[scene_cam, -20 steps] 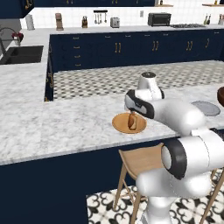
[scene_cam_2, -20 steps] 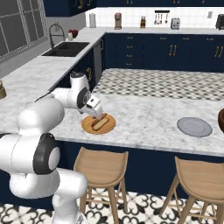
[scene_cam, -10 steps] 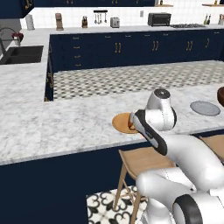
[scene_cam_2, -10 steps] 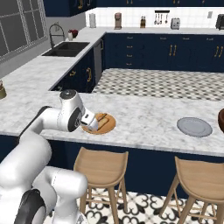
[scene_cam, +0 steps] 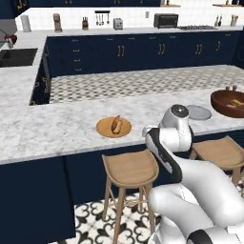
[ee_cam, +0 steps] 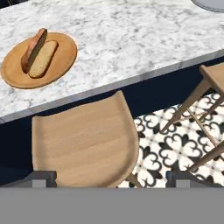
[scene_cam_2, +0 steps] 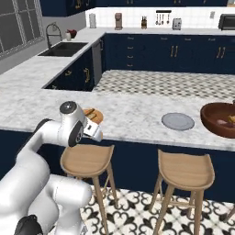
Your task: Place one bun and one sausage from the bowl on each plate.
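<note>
The orange-tan wooden plate (scene_cam: 106, 128) (ee_cam: 61, 61) lies near the counter's front edge, holding one bun (ee_cam: 43, 59) and one sausage (ee_cam: 34, 43) side by side. The grey plate (scene_cam: 198, 112) (scene_cam_2: 178, 121) lies bare farther right. The dark wooden bowl (scene_cam: 224, 106) (scene_cam_2: 215, 124) stands at the far right with a bun (scene_cam: 237, 102) showing inside. My gripper (ee_cam: 114, 178) is open and holds nothing. It hangs in front of the counter edge, above a stool and apart from the orange plate.
Two wooden bar stools (scene_cam_2: 88, 159) (scene_cam_2: 184, 170) stand under the counter's overhang above a patterned tile floor (ee_cam: 175, 144). The marble counter (scene_cam: 57, 128) runs left toward a sink (scene_cam_2: 64, 48). Dark blue cabinets line the back wall.
Both base views have shifted, so the cameras moved right along the counter; the bowl now shows more fully. The gripper has drawn back from over the orange plate to beyond the counter edge, still open.
</note>
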